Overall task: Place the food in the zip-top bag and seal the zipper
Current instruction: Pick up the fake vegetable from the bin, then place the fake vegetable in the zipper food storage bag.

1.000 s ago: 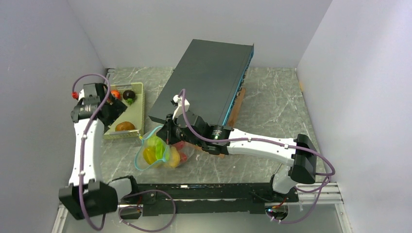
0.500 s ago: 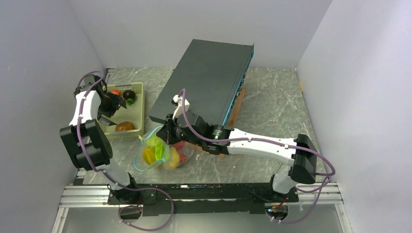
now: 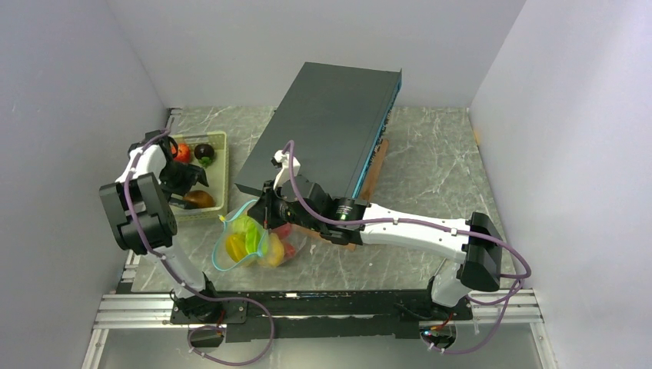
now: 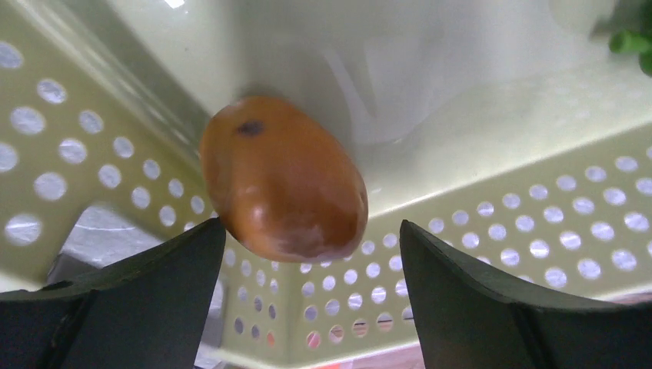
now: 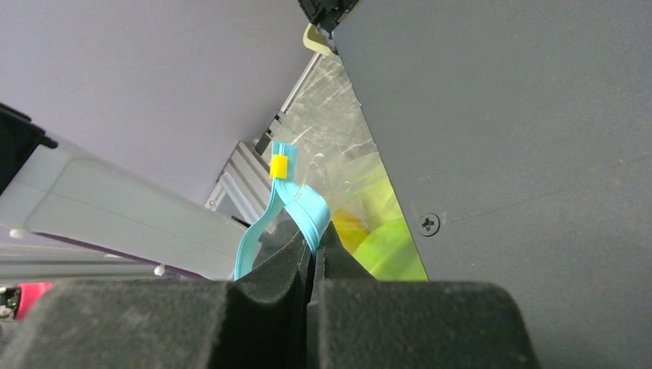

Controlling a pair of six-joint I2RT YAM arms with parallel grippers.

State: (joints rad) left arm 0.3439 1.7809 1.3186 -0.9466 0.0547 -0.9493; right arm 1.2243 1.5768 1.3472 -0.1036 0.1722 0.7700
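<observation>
Lower your spread left pincer (image 4: 311,231) squarely around the brown piece (image 4: 281,181), while your right pincer (image 5: 311,261) pinches the zipper (image 5: 296,204).

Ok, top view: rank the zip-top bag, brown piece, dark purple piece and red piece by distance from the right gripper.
1. The zip-top bag: its mouth edge is pinched in the jaws of the right gripper.
2. The brown piece: near end of the basket, left of the gripper.
3. The dark purple piece: far end of the basket.
4. The red piece: far end too, further left.
</observation>
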